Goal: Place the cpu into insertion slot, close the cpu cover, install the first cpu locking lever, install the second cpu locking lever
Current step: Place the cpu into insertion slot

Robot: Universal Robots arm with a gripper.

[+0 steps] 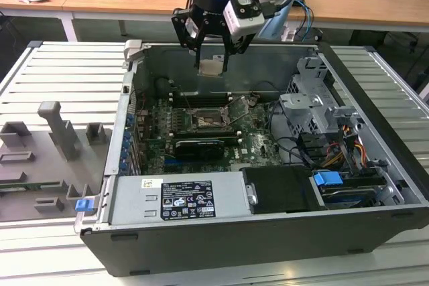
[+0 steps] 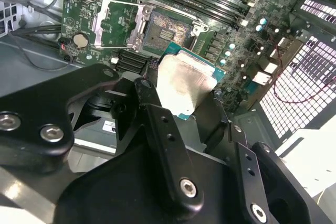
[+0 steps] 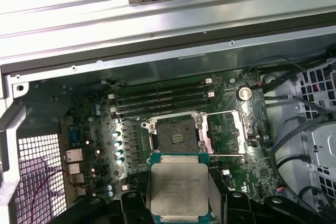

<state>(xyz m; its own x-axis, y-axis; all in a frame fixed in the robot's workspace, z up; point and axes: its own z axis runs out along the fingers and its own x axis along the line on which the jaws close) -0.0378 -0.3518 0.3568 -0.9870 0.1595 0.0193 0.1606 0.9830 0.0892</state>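
cpu [image 2: 184, 85] between the fingers [image 2: 157, 121], lower part behind them

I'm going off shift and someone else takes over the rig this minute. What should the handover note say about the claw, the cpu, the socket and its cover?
Claw: shut on the cpu, gripping it by opposite edges and holding it in the air.
Insertion slot: empty, with its contacts exposed.
Cpu cover: swung open beside the slot.
Done: the cpu is in the claw, nothing more.
Left: all four steps. The cpu is not seated, the cover is not closed and neither latch is set.
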